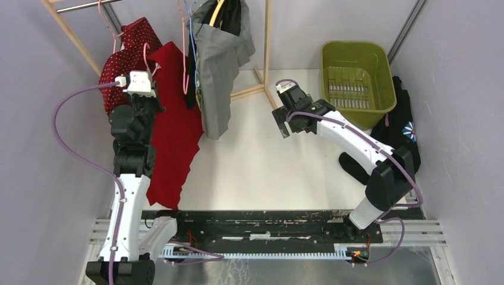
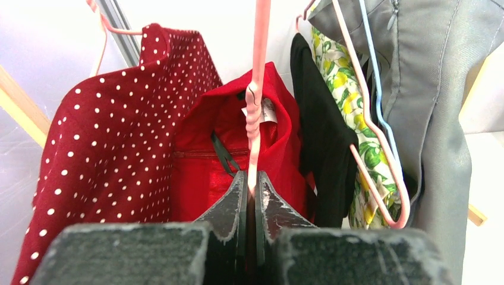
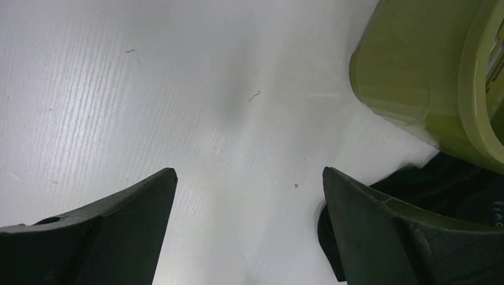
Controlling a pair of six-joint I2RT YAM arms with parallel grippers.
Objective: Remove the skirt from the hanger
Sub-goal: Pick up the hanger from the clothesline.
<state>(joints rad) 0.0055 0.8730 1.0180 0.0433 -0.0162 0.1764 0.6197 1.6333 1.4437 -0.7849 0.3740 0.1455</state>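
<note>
two grippers: the left gripper (image 2: 252,178) is clamped on the pink hanger (image 2: 257,107) carrying the red skirt (image 2: 202,166) over the worktop's (image 3: 148,89) left edge, while the right gripper (image 3: 249,172) hovers spread wide near the green basket (image 3: 416,77) at the far-right corner.

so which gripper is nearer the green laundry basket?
Right. The right gripper hangs open just left of the green laundry basket. The left gripper is far across the table at the rack, shut on the pink hanger of the red skirt.
</note>
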